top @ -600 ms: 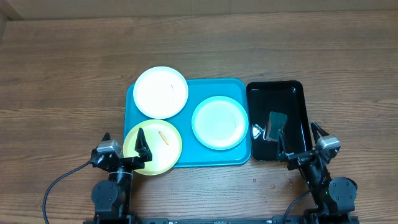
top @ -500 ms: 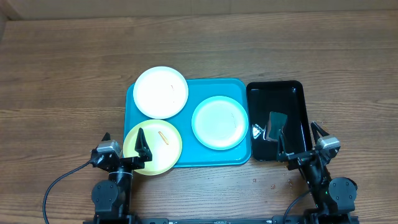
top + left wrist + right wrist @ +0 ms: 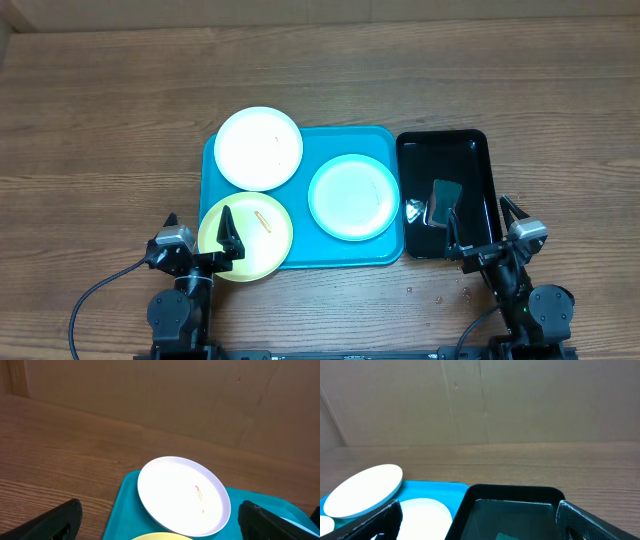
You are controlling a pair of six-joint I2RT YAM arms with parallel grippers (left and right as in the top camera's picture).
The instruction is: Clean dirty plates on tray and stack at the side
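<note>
Three plates [image 3: 258, 148] left on tray [image 3: 310, 250], none stacked | step: not begun | left gripper [image 3: 198, 225], right gripper [image 3: 478, 225]: fingers apart, empty | next: dark pad [image 3: 444, 200] in black tray [image 3: 470, 150] probably to be grasped

Left wrist view: the yellow-green plate [image 3: 160, 536] is only a sliver, chopped by the bottom edge, and the tray [image 3: 122, 515] runs off with it. Overhead, the dark object [image 3: 443, 202] in the black tray [image 3: 470, 150] is too dim to name, and the right wrist view clips it to a green scrap at the bottom edge
</note>
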